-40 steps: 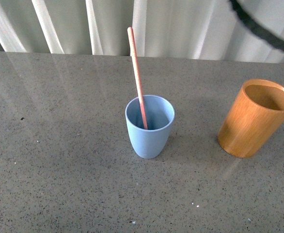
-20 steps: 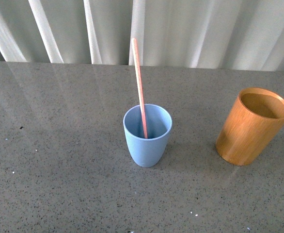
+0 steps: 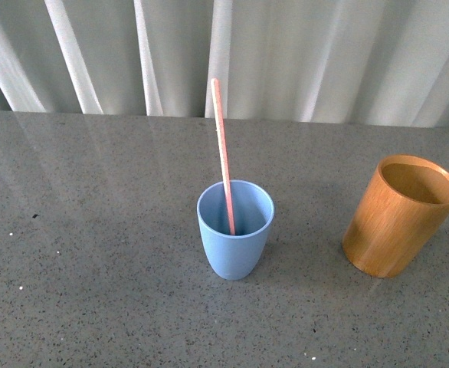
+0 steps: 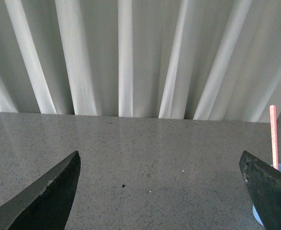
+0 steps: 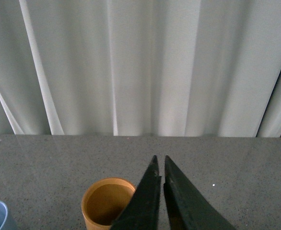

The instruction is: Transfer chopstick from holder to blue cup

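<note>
While the chopstick stands in the blue cup, left hand gapes, right hand closed.

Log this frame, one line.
chopstick in blue cup | holder empty | left gripper open | right gripper shut, empty

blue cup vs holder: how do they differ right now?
The blue cup is light blue and tapers to a narrow base; the holder is orange-brown, straight-sided and looks larger. The blue cup holds the chopstick, leaning on its rim; the holder looks empty. Both stand upright and apart on the table.
</note>
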`<state>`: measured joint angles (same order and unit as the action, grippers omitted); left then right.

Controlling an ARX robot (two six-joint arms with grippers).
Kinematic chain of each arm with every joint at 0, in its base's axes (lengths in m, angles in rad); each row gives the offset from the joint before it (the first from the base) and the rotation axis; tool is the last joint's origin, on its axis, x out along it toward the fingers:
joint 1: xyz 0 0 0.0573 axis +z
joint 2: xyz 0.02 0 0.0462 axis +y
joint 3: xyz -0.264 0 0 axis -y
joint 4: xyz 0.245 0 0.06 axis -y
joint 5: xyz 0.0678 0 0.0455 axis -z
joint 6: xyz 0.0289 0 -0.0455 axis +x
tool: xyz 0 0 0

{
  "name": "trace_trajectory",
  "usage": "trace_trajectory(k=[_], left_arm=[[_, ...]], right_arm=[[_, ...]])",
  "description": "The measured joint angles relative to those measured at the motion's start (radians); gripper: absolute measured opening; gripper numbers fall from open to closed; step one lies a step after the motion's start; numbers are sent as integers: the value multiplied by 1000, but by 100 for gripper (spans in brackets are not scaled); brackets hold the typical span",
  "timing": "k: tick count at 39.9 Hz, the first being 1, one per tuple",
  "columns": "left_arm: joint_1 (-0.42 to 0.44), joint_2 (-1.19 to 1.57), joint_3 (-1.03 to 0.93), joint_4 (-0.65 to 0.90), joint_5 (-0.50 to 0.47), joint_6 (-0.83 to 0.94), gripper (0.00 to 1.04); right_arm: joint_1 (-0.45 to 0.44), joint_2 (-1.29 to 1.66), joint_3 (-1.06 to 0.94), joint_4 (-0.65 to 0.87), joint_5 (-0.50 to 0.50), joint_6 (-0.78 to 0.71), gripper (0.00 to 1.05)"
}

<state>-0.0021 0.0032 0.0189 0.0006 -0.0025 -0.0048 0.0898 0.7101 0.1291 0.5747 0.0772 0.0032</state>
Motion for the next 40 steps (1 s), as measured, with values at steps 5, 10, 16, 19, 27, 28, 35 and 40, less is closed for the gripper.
trace_trajectory(k=[5,10,16,19,27,28,35,40], left_arm=[[0,0,0,0,0,0,98],[0,0,0,0,0,0,98],[0,0,0,0,0,0,98],[0,0,0,0,0,0,98],[0,0,0,0,0,0,98],[0,0,0,0,0,0,98],[0,0,0,0,0,0,98],[0,0,0,0,0,0,98]], right_arm=[[-75,-60,-31,-32,-71,-3,1],[-87,-111,-51,-61,-73,-3,1],[-87,-178,-71,-106,-77,-3,1],[-87,-216,-82,-134,-77,-3,1],[-87,-269,-106,-139,-77,-3,1],[-87,-283,-106,-148,-77,-3,1],[-87,-362,-106,-224,-78,-3,1],[-87,-405,-106,-267,-78,-3,1]])
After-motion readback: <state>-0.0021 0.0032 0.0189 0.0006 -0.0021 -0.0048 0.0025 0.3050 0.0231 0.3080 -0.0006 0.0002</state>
